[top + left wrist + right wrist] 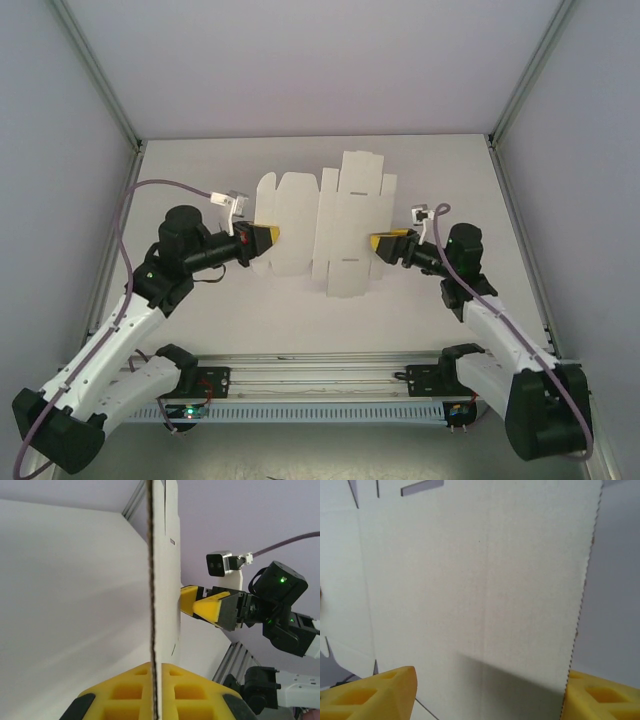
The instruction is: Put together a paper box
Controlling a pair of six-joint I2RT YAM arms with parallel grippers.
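Left end effector (270, 237) clamps box (330, 220), white table (455, 175)

White tabletop (330, 325) enclosed by pale, seemingly lilac-tinted walls (320, 60) and metal rails (93, 72).

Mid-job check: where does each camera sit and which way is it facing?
Top external: above and behind the robot, looking down; both arms show, left gripper and right gripper flanking the box.
Left wrist: looks along the box's edge toward the right gripper; own fingers clamp the box.
Right wrist: faces the box's flat side; own fingers apart.
Shared: top and left wrist both show the right gripper.
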